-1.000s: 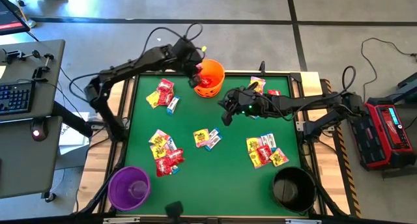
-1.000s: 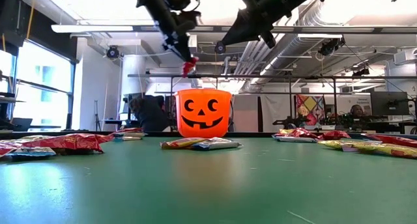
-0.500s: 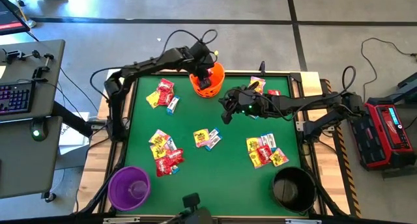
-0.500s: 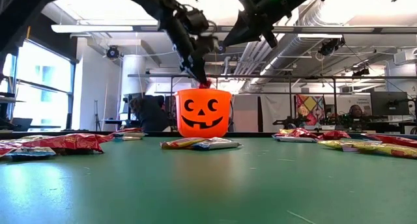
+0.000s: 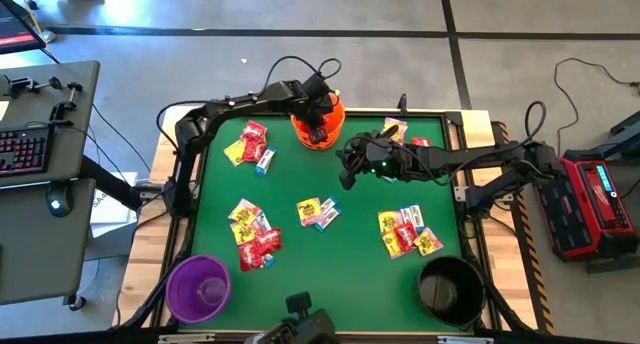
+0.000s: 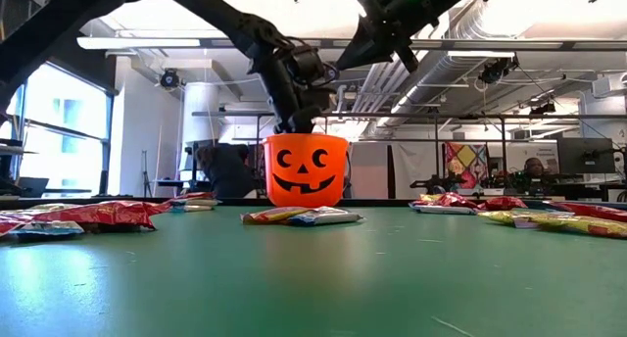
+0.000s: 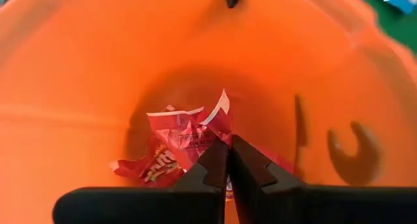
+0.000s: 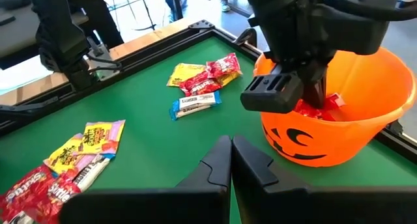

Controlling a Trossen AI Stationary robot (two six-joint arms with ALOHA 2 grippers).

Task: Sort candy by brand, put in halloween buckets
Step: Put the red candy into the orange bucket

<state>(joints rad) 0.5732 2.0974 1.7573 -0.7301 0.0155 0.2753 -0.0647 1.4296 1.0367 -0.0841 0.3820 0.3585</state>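
The left hand (image 5: 318,115) is reaching down inside the orange bucket (image 5: 334,112) with the pumpkin face, at the far edge of the green desk (image 5: 345,239). Its two fingers (image 7: 215,167) are pressed close together, and a red candy packet (image 7: 186,136) is sitting right at their tips. I cannot tell if the fingers are pinching it or only touching it. More red packets are lying at the bottom of the bucket.

The right hand (image 5: 347,176) is hanging in the air over the desk, just beside the orange bucket. Its fingers are squeezed tight together and it is holding nothing.

The purple bucket (image 5: 198,288) is standing at the near left corner of the desk. The black bucket (image 5: 450,289) is standing at the near right corner. They are well apart from each other.

Candy is lying in little piles on the desk. One pile (image 5: 250,144) of red, yellow and white-blue packets is near the orange bucket, on its left. Another pile (image 5: 254,234) is lying closer to the purple bucket. A small pile (image 5: 318,213) is sitting in the middle of the desk. One more pile (image 5: 407,231) is lying on the right side, above the black bucket. A few packets (image 5: 398,130) are lying at the far edge, by the right arm.
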